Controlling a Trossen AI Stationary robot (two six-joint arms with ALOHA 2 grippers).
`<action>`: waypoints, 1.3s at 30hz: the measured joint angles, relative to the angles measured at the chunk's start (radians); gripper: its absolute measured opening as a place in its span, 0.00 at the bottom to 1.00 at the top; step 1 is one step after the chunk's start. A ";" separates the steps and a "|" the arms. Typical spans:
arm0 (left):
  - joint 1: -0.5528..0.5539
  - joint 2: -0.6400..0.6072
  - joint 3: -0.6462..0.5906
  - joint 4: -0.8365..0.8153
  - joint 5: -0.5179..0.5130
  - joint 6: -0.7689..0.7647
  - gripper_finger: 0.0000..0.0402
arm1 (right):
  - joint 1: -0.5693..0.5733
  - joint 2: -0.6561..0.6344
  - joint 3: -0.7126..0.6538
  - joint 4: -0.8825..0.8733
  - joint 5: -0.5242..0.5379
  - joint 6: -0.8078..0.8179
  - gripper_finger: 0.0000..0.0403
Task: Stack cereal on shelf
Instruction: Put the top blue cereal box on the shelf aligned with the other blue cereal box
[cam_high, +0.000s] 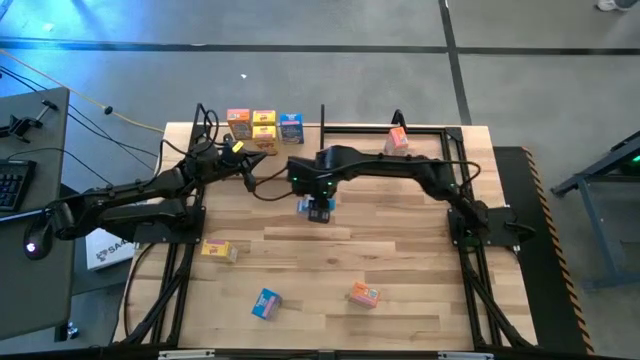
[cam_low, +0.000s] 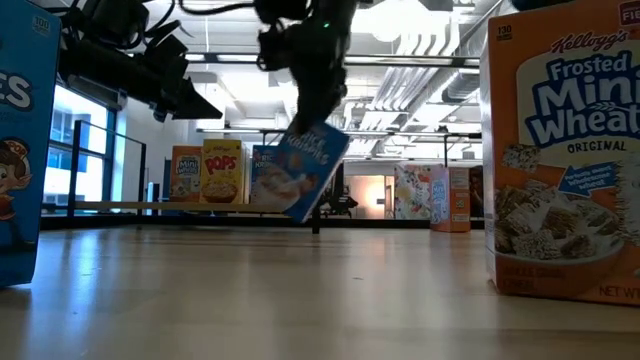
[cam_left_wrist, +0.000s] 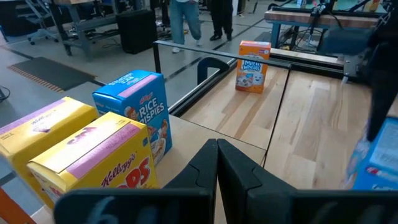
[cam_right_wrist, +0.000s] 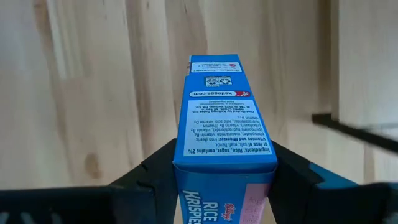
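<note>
My right gripper (cam_high: 320, 208) hovers over the middle of the table, shut on a blue Rice Krispies box (cam_low: 313, 172). My left gripper (cam_left_wrist: 217, 155) is shut and touches nothing. It hangs near the left shelf bay, where several boxes stand on the pale base board: an orange-pink one (cam_high: 238, 118), yellow ones (cam_high: 264, 126) and a blue one (cam_high: 291, 127). An orange box (cam_high: 397, 140) stands in the right bay. On the tabletop a yellow box (cam_high: 218, 249), a blue box (cam_high: 266, 303) and an orange box (cam_high: 364, 294) lie loose. My right gripper pinches the blue box at its upper end (cam_right_wrist: 225, 158) between the two fingers (cam_right_wrist: 155, 177), one on each broad face, the narrow printed side toward the wrist camera. The fingers come from above, pointing down. The box hangs below them, tilted and lifted clear of the table (cam_low: 320, 290).
Black shelf posts (cam_high: 322, 115) rise at the far edge between the two bays. The tabletop between the held box and the near loose boxes is bare wood. In the low view a blue box (cam_low: 20, 140) and an orange box (cam_low: 560, 150) loom close to the camera.
</note>
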 joint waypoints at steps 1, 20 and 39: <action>0.000 0.000 0.000 0.000 0.000 0.000 0.00 | -0.003 0.018 0.018 -0.003 0.000 -0.006 0.43; 0.000 0.000 0.000 -0.008 0.032 0.006 0.00 | 0.002 0.079 0.043 0.170 0.054 -0.093 0.63; -0.044 0.001 0.001 -0.060 0.184 0.000 0.00 | 0.063 -0.322 -0.455 0.456 0.037 -0.165 0.04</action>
